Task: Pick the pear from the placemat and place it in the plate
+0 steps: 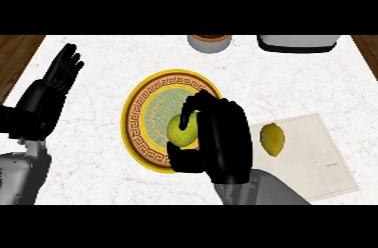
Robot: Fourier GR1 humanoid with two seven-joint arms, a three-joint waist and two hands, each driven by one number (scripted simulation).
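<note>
A yellow-green pear (181,131) hangs over the round plate (145,103), which has a gold rim and a brown patterned band. My right hand (220,139) is shut on the pear, fingers and thumb curled round it, and covers the plate's right side. A beige placemat (317,157) lies to the right on the white counter, and a second yellow fruit (273,139) lies at its left edge. My left hand (53,88) rests open at the left, fingers up, away from the plate.
A round grey container with a brown top (210,42) stands at the counter's far edge. To its right a white and dark appliance (298,43) is cut off by the view. Dark wood shows past both far corners.
</note>
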